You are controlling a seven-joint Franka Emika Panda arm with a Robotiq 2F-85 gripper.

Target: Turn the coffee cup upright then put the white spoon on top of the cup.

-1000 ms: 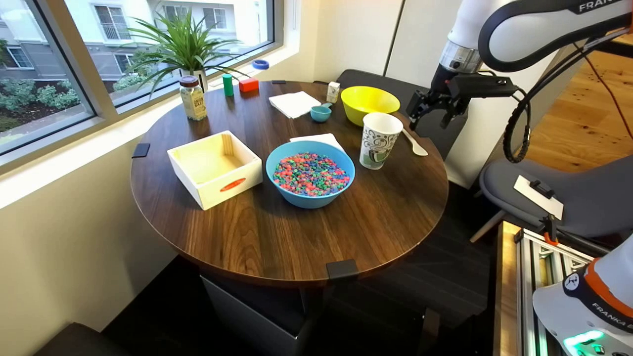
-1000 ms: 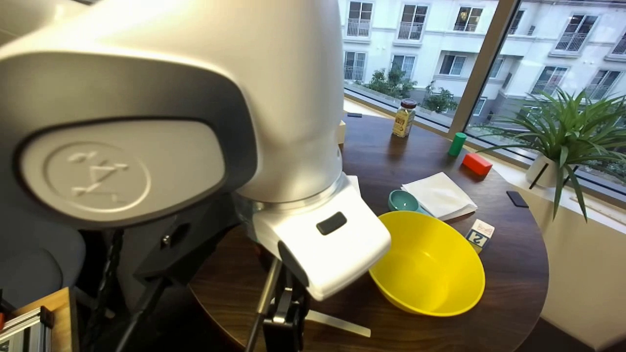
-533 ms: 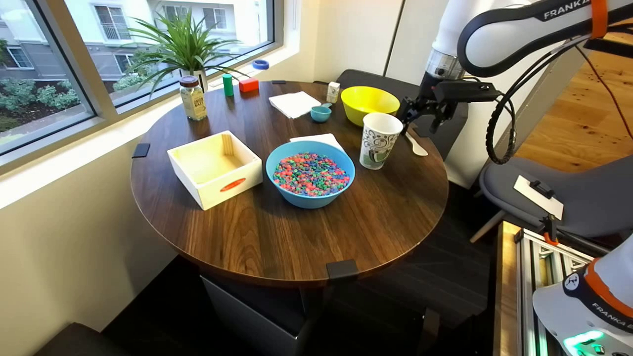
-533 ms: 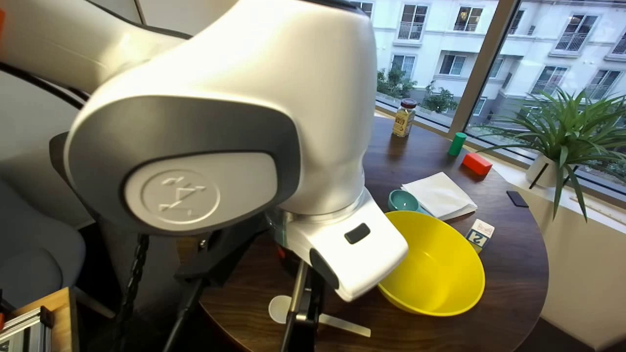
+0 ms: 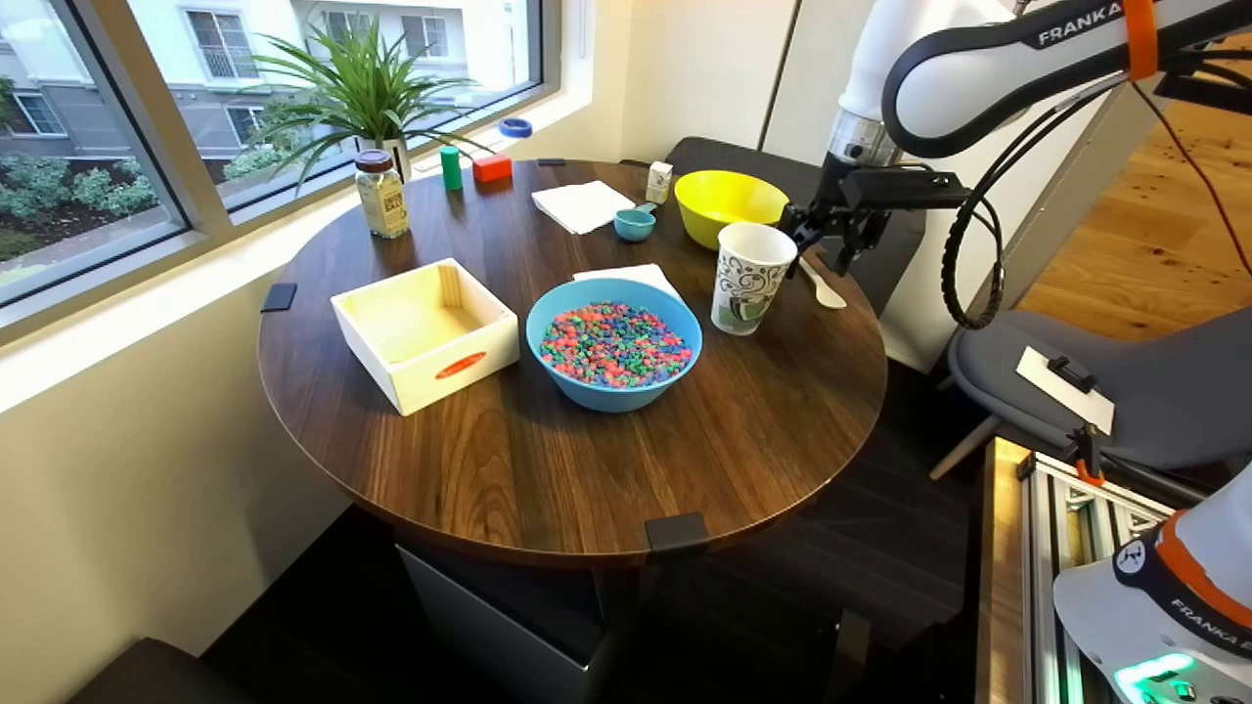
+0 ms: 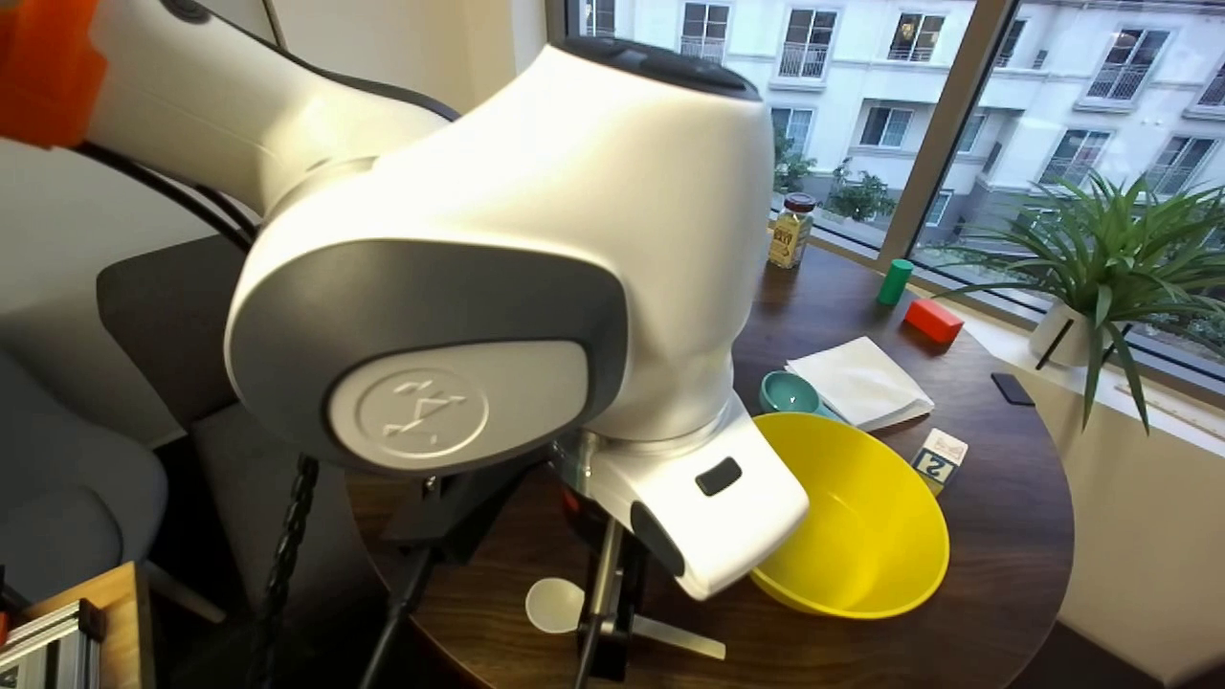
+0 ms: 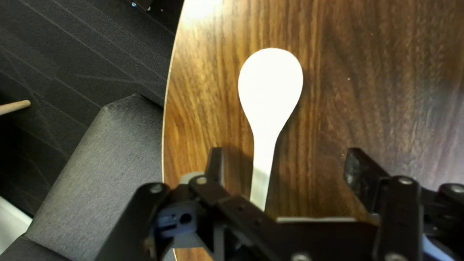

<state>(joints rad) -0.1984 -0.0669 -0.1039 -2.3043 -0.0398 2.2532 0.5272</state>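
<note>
The coffee cup (image 5: 745,286), white with a dark swirl print, stands upright on the round table with its open rim up. The white spoon lies flat near the table edge, beside the cup. The spoon shows in both exterior views (image 5: 825,287) (image 6: 554,606) and in the wrist view (image 7: 270,87). My gripper (image 7: 284,165) is open and empty. It hangs over the spoon's handle, which runs between the fingers, nearer the left one. In an exterior view my gripper (image 5: 820,264) is just behind the cup. The handle's far end is hidden by the gripper in the wrist view.
A yellow bowl (image 5: 729,200) stands close to the gripper and cup. A blue bowl (image 5: 613,389) of colourful bits and a wooden box (image 5: 426,334) stand further over. A teal scoop (image 5: 635,225), napkins (image 5: 580,207) and a letter block (image 6: 939,457) lie behind. The table edge runs beside the spoon.
My gripper has moved down and in over the table, coming above the spoon's handle and closer to the cup. The spoon and cup have not moved.
</note>
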